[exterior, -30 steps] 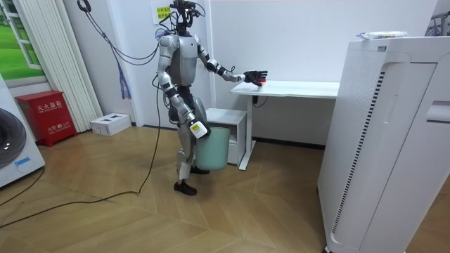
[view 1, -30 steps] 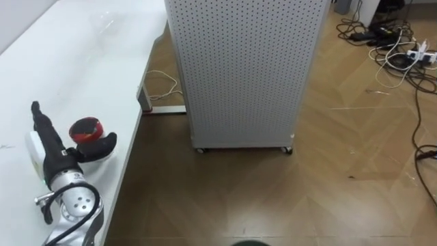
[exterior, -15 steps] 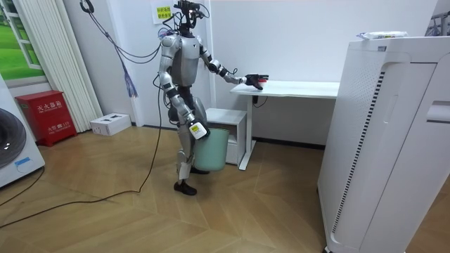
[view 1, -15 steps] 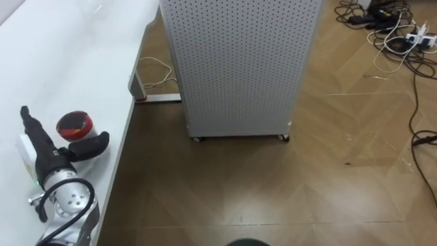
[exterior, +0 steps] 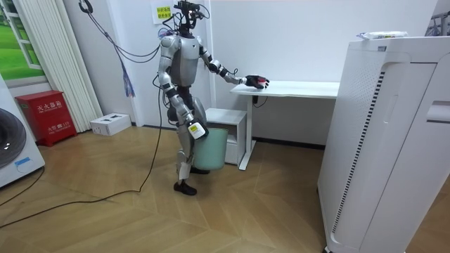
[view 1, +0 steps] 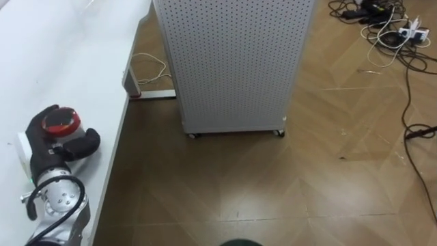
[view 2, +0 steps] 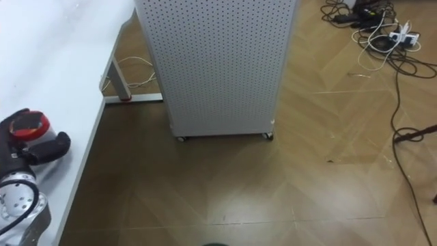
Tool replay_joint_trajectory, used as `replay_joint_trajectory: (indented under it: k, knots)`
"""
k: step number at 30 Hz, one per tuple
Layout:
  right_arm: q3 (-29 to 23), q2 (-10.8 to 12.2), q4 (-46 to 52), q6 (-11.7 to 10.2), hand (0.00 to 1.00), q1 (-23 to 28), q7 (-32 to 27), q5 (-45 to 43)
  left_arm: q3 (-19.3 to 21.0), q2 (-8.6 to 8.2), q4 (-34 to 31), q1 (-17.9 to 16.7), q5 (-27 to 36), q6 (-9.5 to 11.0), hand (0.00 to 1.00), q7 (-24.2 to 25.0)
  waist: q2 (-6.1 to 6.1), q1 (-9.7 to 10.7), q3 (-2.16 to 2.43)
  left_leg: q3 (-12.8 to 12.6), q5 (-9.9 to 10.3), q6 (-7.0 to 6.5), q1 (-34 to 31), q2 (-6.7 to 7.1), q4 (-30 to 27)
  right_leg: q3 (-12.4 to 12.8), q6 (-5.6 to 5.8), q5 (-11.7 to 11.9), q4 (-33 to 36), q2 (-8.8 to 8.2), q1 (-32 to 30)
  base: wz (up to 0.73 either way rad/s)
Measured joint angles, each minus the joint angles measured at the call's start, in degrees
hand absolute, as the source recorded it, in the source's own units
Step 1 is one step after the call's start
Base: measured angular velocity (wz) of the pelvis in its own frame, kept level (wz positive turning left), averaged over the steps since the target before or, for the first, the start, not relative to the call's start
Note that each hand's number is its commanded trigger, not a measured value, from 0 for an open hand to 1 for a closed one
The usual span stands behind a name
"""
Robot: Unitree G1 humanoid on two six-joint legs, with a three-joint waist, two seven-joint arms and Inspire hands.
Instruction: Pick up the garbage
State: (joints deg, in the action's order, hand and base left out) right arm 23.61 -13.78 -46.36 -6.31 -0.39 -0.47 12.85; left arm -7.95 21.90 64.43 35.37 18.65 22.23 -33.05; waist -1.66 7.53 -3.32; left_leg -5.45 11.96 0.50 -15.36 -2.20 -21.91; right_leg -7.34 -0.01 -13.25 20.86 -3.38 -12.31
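At the near left edge of the smooth white table (view 1: 68, 55), the left hand (view 1: 49, 149) has its black fingers and thumb curled round the garbage (view 1: 61, 121), a small round red piece with a glossy top. To the right, beyond the table's edge, is a floor (view 1: 321, 184) of herringbone wood. Farther off stands a tall grey cabinet (view 1: 232, 61) of perforated sheet. Tangled cables (view 1: 382, 27) lie far right. In the room view the right hand (exterior: 196, 129) holds a pale green bin (exterior: 214, 149) by its rim.
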Motion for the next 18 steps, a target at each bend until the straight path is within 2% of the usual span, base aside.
replay_joint_trajectory:
  k: [5, 18]
  knots:
    - [0.4, 0.0, 0.0, 0.0, 1.0, -0.7, 0.0, 0.5, -0.3, 0.05, 0.0, 0.4, 3.3, 0.0, 1.0, 0.6, -0.11, 0.4, -0.07, 0.0, 0.0, 0.0, -0.3, -0.06, 0.0, -0.5, 0.0, 0.0, 0.0, 0.01, -0.1, 0.01]
    - [0.4, -0.1, 0.1, 0.0, 1.0, -1.5, -1.3, 0.9, -1.3, 0.28, 0.0, 0.5, 4.4, 0.0, 1.0, 1.7, -0.72, 1.5, -0.43, 0.0, 0.0, 0.0, -0.5, -0.01, 0.0, -0.4, 0.0, 0.0, -0.1, -0.1, -0.2, 0.0]
